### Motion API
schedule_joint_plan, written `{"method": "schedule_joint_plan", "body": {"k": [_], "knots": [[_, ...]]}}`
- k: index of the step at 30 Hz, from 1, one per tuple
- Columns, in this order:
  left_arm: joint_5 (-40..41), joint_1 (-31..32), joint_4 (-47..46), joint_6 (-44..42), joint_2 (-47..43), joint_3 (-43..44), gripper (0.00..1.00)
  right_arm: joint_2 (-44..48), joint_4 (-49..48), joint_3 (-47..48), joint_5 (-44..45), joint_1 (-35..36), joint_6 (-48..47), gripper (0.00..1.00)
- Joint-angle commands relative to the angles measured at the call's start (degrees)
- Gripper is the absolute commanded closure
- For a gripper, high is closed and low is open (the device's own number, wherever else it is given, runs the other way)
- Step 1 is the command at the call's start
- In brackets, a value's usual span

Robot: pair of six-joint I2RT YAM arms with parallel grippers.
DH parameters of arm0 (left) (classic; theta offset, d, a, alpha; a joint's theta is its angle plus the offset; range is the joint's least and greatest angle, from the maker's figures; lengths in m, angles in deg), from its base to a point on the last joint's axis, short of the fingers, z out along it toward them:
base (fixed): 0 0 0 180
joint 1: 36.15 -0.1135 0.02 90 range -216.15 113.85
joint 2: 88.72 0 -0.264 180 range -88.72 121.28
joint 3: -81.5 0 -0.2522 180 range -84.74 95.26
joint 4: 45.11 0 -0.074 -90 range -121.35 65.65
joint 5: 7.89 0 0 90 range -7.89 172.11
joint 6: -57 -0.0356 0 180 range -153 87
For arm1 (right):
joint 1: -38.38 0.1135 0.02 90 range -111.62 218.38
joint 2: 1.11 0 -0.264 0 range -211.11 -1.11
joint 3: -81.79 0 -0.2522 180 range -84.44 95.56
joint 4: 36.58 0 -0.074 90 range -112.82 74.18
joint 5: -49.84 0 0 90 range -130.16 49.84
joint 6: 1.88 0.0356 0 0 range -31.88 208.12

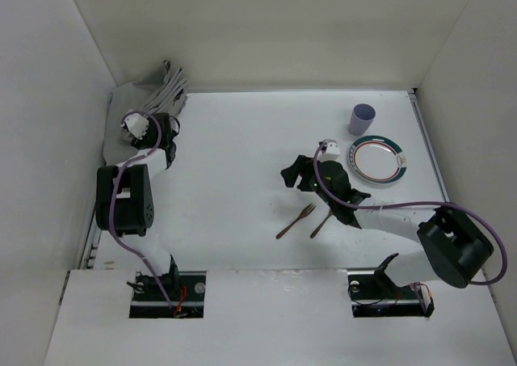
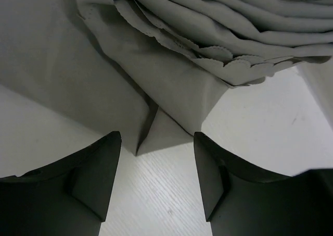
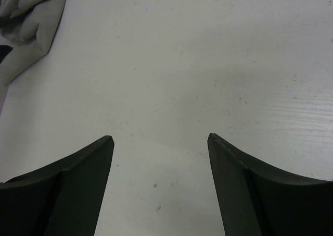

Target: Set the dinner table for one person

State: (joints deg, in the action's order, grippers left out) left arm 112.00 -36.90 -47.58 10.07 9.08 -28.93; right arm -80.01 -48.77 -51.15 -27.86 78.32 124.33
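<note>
Dinner table [image 1: 242,156], both arms [image 1: 121,196] outstretched

Top camera overlooks dinner table [image 1: 242,156], wrist cameras close above it, both showing cloth [image 2: 171,85]

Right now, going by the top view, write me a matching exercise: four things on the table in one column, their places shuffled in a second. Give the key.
Things
1. cup
2. plate
3. fork
4. cloth

Places
A. crumpled in the far left corner
B. lying flat near the middle of the dinner table
C. upright at the far right
D. on the right, just nearer than the cup

Pairs: 1-C, 2-D, 3-B, 4-A
</note>
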Motion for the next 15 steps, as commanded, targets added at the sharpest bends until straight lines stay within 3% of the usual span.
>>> {"method": "schedule_joint_plan", "body": {"k": [1,8,11,15], "knots": [[-6.67,-1.92,-1.43,-5.27,5.28,5.17,0.44,-0.56,-1.91,2.82,-0.6,0.97,-0.79,0.21],[-10.81,-2.46,-3.11,-6.24,14.43,11.94,0.45,-1.61,-1.99,3.88,-2.19,2.9,-1.75,0.21],[-12.04,-1.06,-3.1,-6.59,17.07,13.79,0.56,-2.05,-1.99,4.23,-2.1,3.6,-2.54,0.22],[-15.64,2.37,-3.28,-7.12,19.62,14.85,0.81,-1.97,-2.08,4.14,-1.75,3.78,-2.54,0.23]]}}
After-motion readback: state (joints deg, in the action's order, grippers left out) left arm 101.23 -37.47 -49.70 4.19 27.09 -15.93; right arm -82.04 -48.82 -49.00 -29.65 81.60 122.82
